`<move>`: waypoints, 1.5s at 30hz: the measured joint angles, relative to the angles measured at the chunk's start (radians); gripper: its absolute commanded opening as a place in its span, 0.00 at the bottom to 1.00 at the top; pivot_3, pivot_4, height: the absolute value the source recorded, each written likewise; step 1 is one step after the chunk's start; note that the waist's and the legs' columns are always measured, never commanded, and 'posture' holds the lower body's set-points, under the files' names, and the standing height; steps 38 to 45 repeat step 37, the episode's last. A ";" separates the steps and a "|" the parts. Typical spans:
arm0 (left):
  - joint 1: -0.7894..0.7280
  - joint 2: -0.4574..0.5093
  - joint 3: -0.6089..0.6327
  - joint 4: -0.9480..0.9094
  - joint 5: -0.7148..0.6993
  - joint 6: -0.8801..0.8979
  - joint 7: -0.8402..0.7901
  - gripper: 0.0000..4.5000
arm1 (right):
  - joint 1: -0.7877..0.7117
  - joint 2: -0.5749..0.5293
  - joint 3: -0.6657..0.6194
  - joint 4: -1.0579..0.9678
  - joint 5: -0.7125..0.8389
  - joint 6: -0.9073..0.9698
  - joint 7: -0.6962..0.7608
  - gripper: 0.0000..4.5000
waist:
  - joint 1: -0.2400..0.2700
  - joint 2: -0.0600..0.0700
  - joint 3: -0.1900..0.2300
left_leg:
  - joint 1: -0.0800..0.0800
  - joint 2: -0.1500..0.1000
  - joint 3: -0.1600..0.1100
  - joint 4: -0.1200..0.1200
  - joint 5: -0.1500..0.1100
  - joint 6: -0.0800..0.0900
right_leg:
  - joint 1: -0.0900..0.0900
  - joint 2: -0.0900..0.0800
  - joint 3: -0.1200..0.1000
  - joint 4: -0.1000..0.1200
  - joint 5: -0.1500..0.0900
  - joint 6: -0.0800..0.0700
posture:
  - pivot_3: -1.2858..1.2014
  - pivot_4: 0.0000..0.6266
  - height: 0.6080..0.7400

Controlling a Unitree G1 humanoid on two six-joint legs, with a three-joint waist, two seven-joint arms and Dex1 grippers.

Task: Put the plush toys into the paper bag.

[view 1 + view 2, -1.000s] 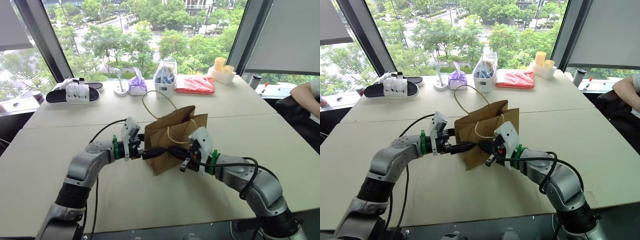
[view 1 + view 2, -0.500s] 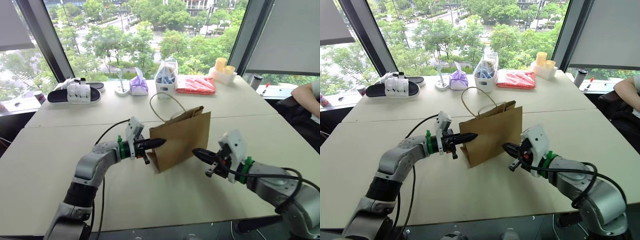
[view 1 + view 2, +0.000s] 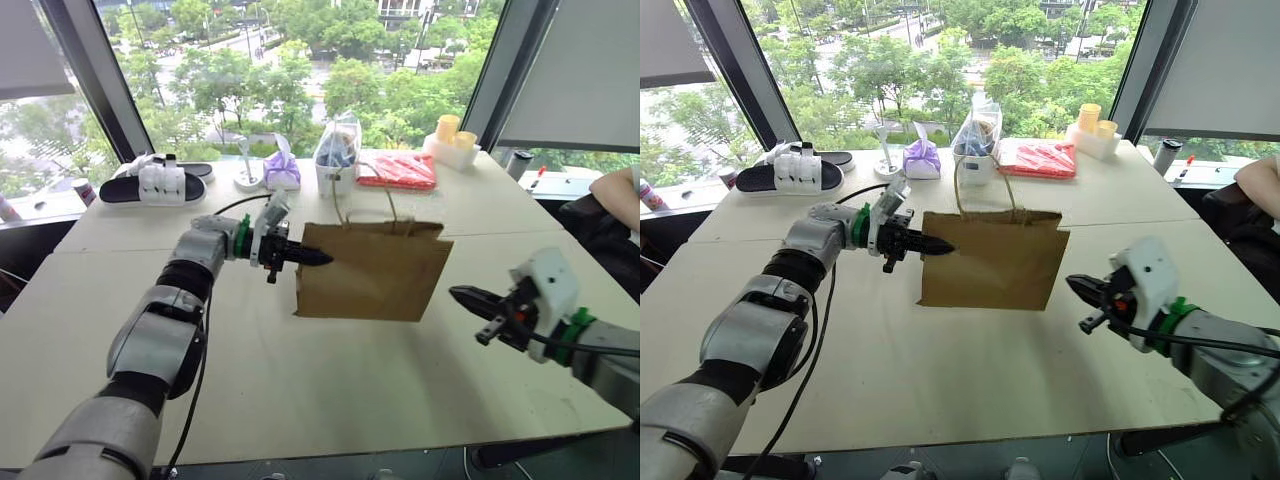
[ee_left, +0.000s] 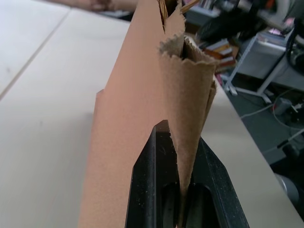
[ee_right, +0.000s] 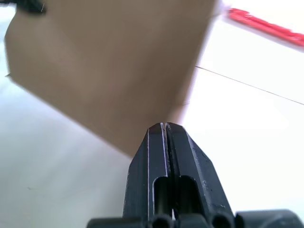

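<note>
The left tool [image 3: 318,258] pinches the side fold of the paper bag [image 3: 372,272], which stands upright on the tabletop [image 3: 300,380]. The right tool [image 3: 462,295], pressed together and empty, hangs apart from the bag's far side. The bag looks light, creasable and likely to tip. Sandals [image 3: 150,184], a purple pouch [image 3: 282,172] and a red packet [image 3: 398,170] lie beyond it, out of the way.

Bright daylight through the windows [image 3: 250,70]; soft shadow beneath the paper bag [image 3: 372,272]; right wrist view blurred.
</note>
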 measured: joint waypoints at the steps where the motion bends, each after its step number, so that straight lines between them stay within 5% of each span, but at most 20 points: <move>1: -0.007 -0.010 0.000 0.027 0.009 -0.023 -0.001 0.01 | 0.019 -0.001 -0.026 -0.014 0.015 0.009 0.001 0.00 | 0.002 0.000 0.000 | 0.000 0.000 0.000 0.001 0.000 0.000 | 0.000 0.000 0.000 0.000 0.000 0.000 | 0.52 0.24 1.00; 7: -0.021 -0.037 0.026 0.084 0.055 -0.127 -0.006 0.06 | 0.055 0.000 -0.080 -0.088 0.125 0.045 -0.030 0.00 | 0.003 0.000 0.000 | 0.000 0.000 0.000 0.002 0.000 0.000 | 0.001 0.000 0.000 0.001 0.000 0.000 | 0.52 0.24 1.00; 10: -0.012 -0.036 0.031 0.085 0.093 -0.147 0.000 0.28 | 0.060 0.000 -0.080 -0.106 0.164 0.049 -0.057 0.00 | 0.003 0.000 0.000 | 0.000 0.000 0.000 0.002 0.000 0.000 | 0.001 0.000 0.000 0.001 0.000 0.000 | 0.52 0.24 1.00; 17: 0.019 0.006 0.074 0.066 0.117 -0.181 0.009 0.99 | 0.036 -0.034 -0.031 -0.083 0.186 0.032 -0.084 0.00 | -0.003 0.000 0.000 | 0.000 0.001 0.000 0.002 0.000 0.000 | 0.000 0.000 0.000 0.001 0.000 0.000 | 0.52 0.24 1.00; 24: 0.127 0.191 0.149 -0.119 0.110 -0.125 0.029 0.99 | -0.053 -0.085 0.099 0.021 0.150 -0.028 -0.032 0.00 | -0.020 0.000 0.000 | 0.001 0.001 -0.001 0.001 0.000 0.000 | 0.000 0.000 0.000 0.001 0.000 0.000 | 0.52 0.24 1.00; 36: 0.686 0.267 0.335 -1.117 -0.140 0.394 0.390 0.99 | -0.094 -0.131 0.202 0.120 0.053 -0.115 0.059 0.00 | -0.016 0.001 0.000 | 0.001 0.005 -0.003 0.001 0.000 -0.001 | 0.000 0.000 0.001 0.001 0.000 0.000 | 0.52 0.24 1.00; 45: 0.699 0.260 0.344 -1.159 -0.161 0.427 0.418 0.99 | -0.100 -0.131 0.211 0.132 0.042 -0.122 0.065 0.00 | -0.015 0.001 0.000 | 0.001 0.005 -0.002 0.001 0.000 -0.001 | 0.001 0.000 0.001 0.001 0.000 0.000 | 0.52 0.24 1.00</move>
